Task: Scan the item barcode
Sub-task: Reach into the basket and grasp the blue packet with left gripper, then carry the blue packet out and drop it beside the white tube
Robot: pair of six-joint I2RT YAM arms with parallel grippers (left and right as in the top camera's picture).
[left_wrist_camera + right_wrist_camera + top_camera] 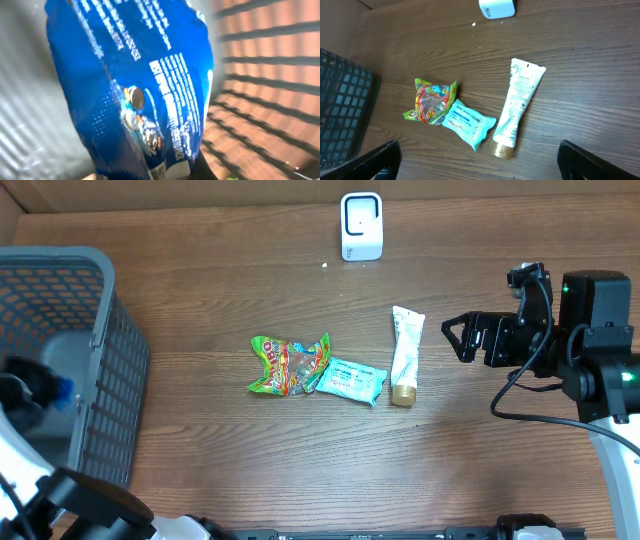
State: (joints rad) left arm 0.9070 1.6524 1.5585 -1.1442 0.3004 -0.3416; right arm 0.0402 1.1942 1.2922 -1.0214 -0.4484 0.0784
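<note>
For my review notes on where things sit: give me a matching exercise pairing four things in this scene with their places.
1 white plastic tube with gold cap
2 white boxy scanner
3 shiny blue foil packet
4 teal soft pack

A in the grey mesh basket
B at the far edge of the wooden table
C touching the green-and-red snack bag
D nearest the right gripper

Pairs: 1-D, 2-B, 3-A, 4-C.

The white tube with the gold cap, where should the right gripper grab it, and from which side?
Probably from above, across the middle of the white tube, jaws closing on its long sides. It lies flat, its crimped end is thin, and its gold cap sits close to the teal packet. The open right gripper is beside it.
</note>
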